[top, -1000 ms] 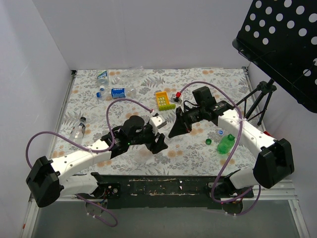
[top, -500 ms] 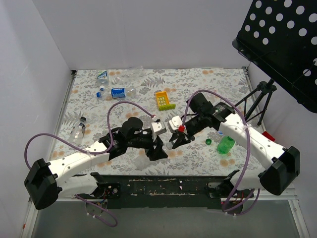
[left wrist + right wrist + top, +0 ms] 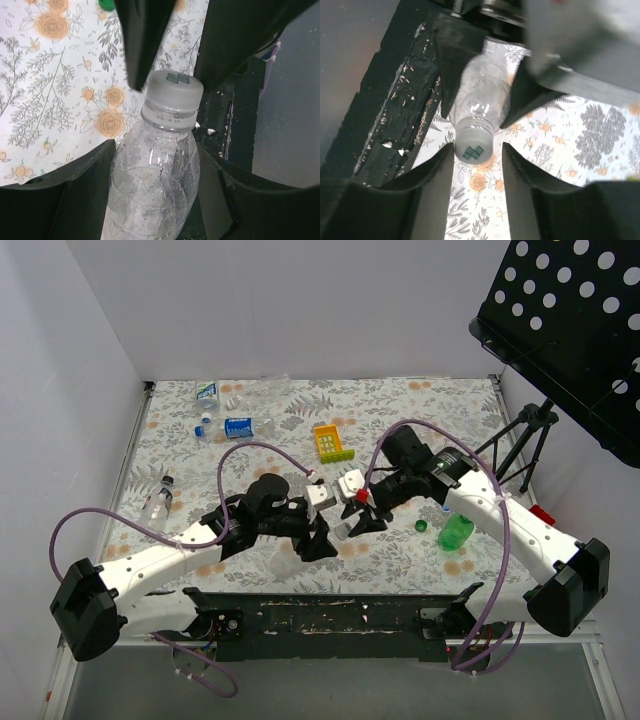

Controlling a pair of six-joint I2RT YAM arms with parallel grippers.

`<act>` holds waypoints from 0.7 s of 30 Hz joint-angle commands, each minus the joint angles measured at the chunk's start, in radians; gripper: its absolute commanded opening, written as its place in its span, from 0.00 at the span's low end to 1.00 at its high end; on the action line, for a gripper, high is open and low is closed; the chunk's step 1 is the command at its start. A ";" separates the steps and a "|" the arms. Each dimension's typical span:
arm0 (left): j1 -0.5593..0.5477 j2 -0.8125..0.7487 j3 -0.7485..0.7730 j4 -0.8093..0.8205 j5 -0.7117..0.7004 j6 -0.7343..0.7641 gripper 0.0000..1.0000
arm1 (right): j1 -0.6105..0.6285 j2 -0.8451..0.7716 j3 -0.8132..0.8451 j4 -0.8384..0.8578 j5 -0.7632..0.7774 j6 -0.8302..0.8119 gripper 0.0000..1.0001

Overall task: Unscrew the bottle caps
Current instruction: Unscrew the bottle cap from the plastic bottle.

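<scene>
The left gripper (image 3: 157, 150) clasped the bottle (image 3: 152, 192), light and probably crushable, by its body; the right gripper (image 3: 477, 150), unclosed, straddled the stiffer cap (image 3: 172, 92), likely the surer hold.

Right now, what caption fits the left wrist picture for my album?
Left gripper holds a clear plastic bottle while the right gripper straddles its round white plastic screw cap.

My left gripper's two black fingers (image 3: 75, 195) hold a clear plastic bottle (image 3: 155, 190) by its body, from 8 and 4 o'clock. Its frosted white screw cap (image 3: 172, 90) points toward 12 o'clock. The right gripper's black fingers (image 3: 142, 40) flank that cap at 11 and 1 o'clock. The floral tablecloth (image 3: 55, 85) lies behind, with a small green cap (image 3: 106, 4) at 11 o'clock on the top edge.
</scene>
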 commanded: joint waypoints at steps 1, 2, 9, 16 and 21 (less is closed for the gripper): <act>-0.002 -0.052 0.007 -0.054 -0.049 0.023 0.00 | -0.037 -0.060 0.014 0.109 0.024 0.225 0.56; -0.002 -0.062 0.004 -0.052 -0.056 0.023 0.00 | -0.048 -0.065 0.017 0.111 0.029 0.249 0.59; -0.004 -0.103 -0.014 -0.023 -0.102 0.017 0.00 | -0.080 -0.042 0.065 0.014 0.049 0.343 0.65; -0.004 -0.103 -0.011 -0.012 -0.127 0.011 0.00 | -0.108 -0.031 0.080 0.006 -0.009 0.394 0.67; -0.005 -0.111 -0.010 -0.008 -0.147 -0.001 0.00 | -0.158 -0.005 0.074 0.048 -0.118 0.487 0.67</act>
